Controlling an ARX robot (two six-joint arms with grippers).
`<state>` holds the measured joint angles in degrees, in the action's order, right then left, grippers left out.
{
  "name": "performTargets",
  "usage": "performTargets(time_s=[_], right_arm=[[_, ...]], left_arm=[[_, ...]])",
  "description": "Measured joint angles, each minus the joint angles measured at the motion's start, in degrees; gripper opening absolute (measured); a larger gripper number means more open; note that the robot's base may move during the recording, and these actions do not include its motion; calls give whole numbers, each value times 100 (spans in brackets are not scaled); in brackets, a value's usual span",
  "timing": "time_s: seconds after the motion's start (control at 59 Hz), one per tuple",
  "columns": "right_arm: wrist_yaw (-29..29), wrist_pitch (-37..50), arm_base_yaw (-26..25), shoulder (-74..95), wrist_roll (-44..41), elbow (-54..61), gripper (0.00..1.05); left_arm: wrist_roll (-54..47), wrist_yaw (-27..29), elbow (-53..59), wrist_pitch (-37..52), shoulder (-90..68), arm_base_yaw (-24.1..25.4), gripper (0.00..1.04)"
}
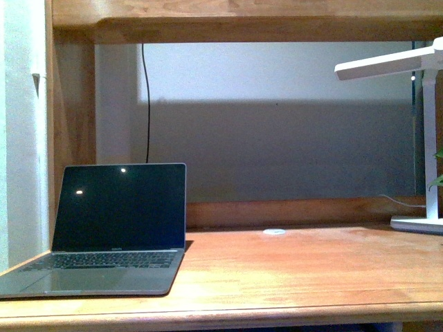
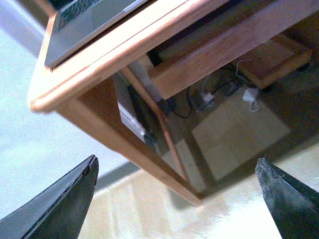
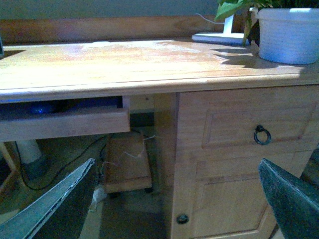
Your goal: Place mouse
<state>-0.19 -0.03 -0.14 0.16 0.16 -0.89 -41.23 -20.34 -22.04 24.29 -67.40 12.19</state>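
Only wrist views show left jaws and right jaws apart, near the desk (image 3: 124,64).

No writing can be read anywhere here. The laptop (image 1: 121,207) has a faint mark on the strip just under its dark screen, but it is too small to make out. The legends on its keys are only a blur.
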Motion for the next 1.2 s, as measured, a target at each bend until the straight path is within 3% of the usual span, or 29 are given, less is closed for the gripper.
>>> performTargets(time_s=[0.085,0.187,0.475,1.204], right_arm=[[2,0,0,0,0,0,97],[0,0,0,0,0,0,97],[0,0,0,0,-2,0,97],[0,0,0,0,-2,0,97]], left_arm=[[-1545,-70,-245,1408,-1368,-221,97],[-2406,-122,-428,2308,-2308,-479,97],[-3545,-109,-1108,3860,-4339,-1038,97],[-5390,-372,-2583,4476,-6037,-951,97]])
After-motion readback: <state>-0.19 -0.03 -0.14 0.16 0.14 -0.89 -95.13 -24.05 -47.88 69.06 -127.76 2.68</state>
